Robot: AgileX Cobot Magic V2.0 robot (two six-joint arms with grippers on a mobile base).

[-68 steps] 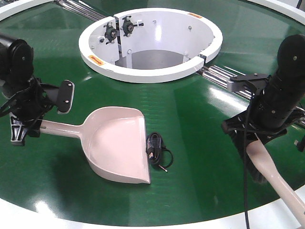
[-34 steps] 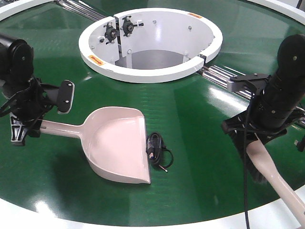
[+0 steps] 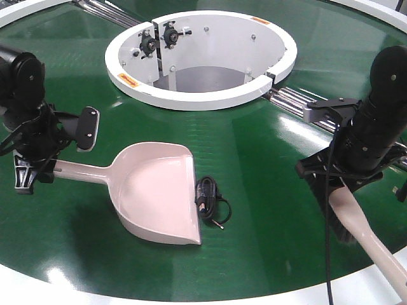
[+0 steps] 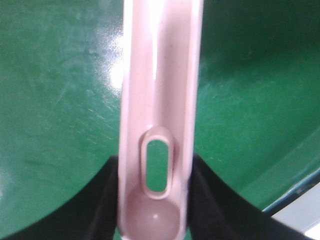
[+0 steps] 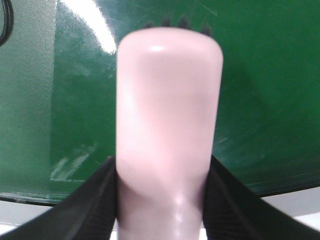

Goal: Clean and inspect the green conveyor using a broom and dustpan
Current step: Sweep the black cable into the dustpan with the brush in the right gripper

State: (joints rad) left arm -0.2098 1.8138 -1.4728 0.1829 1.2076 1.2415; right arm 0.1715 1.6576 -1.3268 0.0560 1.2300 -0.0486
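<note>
**Pan set, brush poised, debris between them**

Front view: on the green conveyor [image 3: 267, 159], the dustpan [image 3: 156, 190] lies flat at about 7 o'clock from the white hub [image 3: 191, 95], its lip facing 3 o'clock. A small black cable [image 3: 211, 202] lies just beside that lip, probably the debris to be swept in. The left gripper [image 3: 44, 166] clamps the handle end at 9 o'clock. The right gripper [image 3: 340, 181], at 4 o'clock, grasps the broom [image 3: 372, 244], well apart from the cable.

Left wrist view: the black fingers [image 4: 107, 200] press both sides of the pan handle near its slot hole, holding it against a push.

Right wrist view: both jaws pinch the broom's neck, with the bristles [image 5: 180, 22] pointing at 12 o'clock over the belt. Whether they touch it I cannot tell.
</note>
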